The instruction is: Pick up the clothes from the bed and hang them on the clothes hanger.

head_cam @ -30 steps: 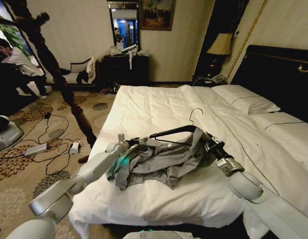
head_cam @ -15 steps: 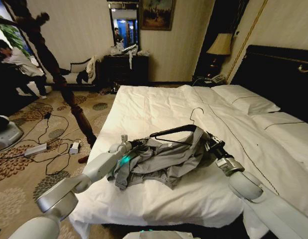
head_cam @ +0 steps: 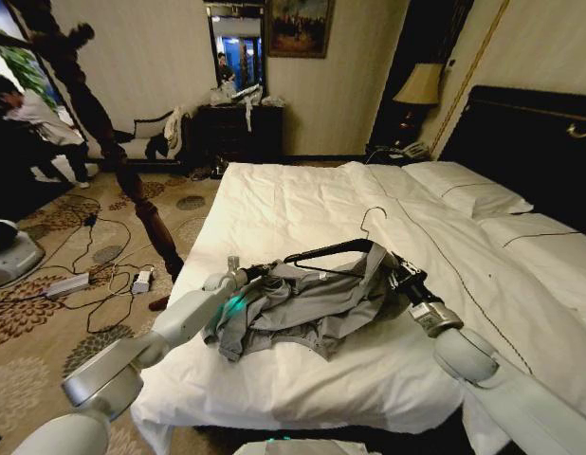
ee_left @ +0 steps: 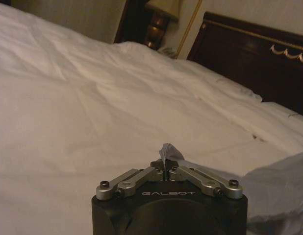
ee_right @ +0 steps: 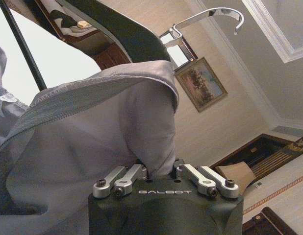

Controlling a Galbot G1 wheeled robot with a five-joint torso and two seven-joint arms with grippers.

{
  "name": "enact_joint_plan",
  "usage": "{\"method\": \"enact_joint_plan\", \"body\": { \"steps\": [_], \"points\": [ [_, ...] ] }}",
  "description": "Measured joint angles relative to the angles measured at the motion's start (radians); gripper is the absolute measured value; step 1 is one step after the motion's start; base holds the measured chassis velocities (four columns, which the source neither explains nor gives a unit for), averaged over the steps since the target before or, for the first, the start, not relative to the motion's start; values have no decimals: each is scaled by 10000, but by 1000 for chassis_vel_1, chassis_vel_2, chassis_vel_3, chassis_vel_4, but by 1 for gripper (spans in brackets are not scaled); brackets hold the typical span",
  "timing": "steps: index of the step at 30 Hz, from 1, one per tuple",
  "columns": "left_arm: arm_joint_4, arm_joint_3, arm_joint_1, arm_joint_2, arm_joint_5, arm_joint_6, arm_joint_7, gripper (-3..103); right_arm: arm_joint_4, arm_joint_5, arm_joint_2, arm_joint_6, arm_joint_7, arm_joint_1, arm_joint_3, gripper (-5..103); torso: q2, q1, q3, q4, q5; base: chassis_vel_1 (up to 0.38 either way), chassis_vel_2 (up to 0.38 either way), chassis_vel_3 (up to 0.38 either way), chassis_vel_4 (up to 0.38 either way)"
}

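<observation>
Clothes (head_cam: 302, 308) on bed (head_cam: 302, 204), pinched by left end effector (ee_left: 164, 165), right end effector (ee_right: 161, 171) too

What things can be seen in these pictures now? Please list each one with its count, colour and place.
clothes: one, light grey, crumpled on the near part of the bed, one shoulder over the hanger
clothes hanger: one, black with silver hook, raised above the duvet, partly inside the clothes
bed: one, white duvet, black headboard, centre
pillows: two, white, by the headboard
lamp: one, beige shade, far corner
mirror: one, dark frame, far wall
painting: one, far wall
cables: several, on patterned carpet
left gripper: shut on a pinch of the clothes
right gripper: shut on the clothes at the hanger's end
</observation>
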Motion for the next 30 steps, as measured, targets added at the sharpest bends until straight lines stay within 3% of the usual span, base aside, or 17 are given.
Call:
{"method": "enact_joint_plan", "body": {
  "steps": [6,13,16,21,25,27,30],
  "points": [
    [-1109,1,-85,623,-334,-37,-194,0,-26,-79,-114,55,-111,65,-147,19,0,1,0,2,0,0,0,0,0],
    [-3300,-7,-511,1849,-1294,45,-815,0,-160,317,-339,-70,-271,589,-232,19,0,1,0,6,4,0,0,0,0],
    [-4157,-92,-1019,2315,-1839,128,-1173,0,-20,1072,-947,-263,-186,936,92,19,0,1,0,-4,0,0,0,0,0],
    [-4866,102,-2008,2806,-2685,257,-1607,0,91,2081,-1979,-656,21,2084,57,19,0,0,0,1,-1,0,0,0,0],
    [-4943,98,-2651,3012,-2981,351,-1768,0,-46,2886,-2594,-781,105,3084,-55,19,-1,1,2,6,3,0,0,0,0],
    [-4866,46,-3327,3091,-3286,430,-1894,0,-172,3709,-3428,-773,122,3629,110,19,0,3,2,1,-2,0,0,0,0],
    [-4855,47,-3762,3093,-3475,479,-1961,0,-199,4076,-3777,-744,122,3846,172,19,0,3,1,0,-8,0,0,0,0]
  ]
}}
